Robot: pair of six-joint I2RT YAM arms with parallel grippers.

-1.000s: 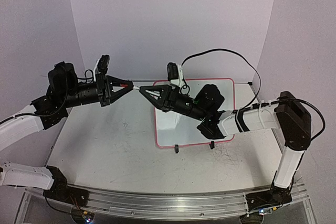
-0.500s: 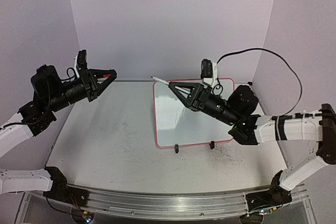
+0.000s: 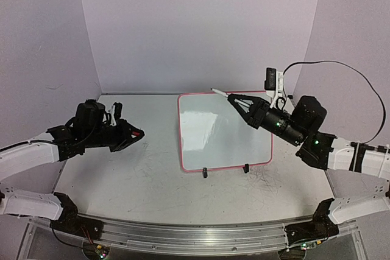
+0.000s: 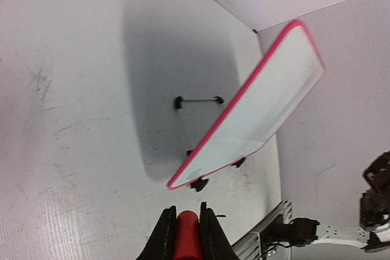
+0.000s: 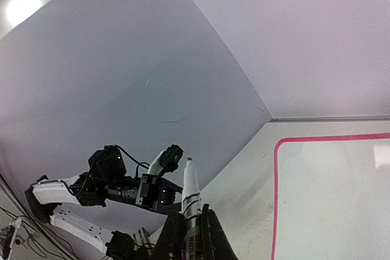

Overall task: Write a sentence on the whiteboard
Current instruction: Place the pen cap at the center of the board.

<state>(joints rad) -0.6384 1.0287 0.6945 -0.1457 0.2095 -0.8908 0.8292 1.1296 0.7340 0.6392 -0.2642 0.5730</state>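
Centre frame, the whiteboard (image 3: 225,132) stands on the counter (image 3: 122,175). Upper right, the right tool (image 3: 236,99) clenches a marker (image 3: 218,91); mid-left, the left tool (image 3: 138,133) grips seemingly its red cap (image 4: 187,240).

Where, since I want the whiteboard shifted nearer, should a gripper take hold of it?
Probably pinch the whiteboard by its raised far edge, from above: it leans on its feet, so that thin rim stands clear of the table; the face is too wide.
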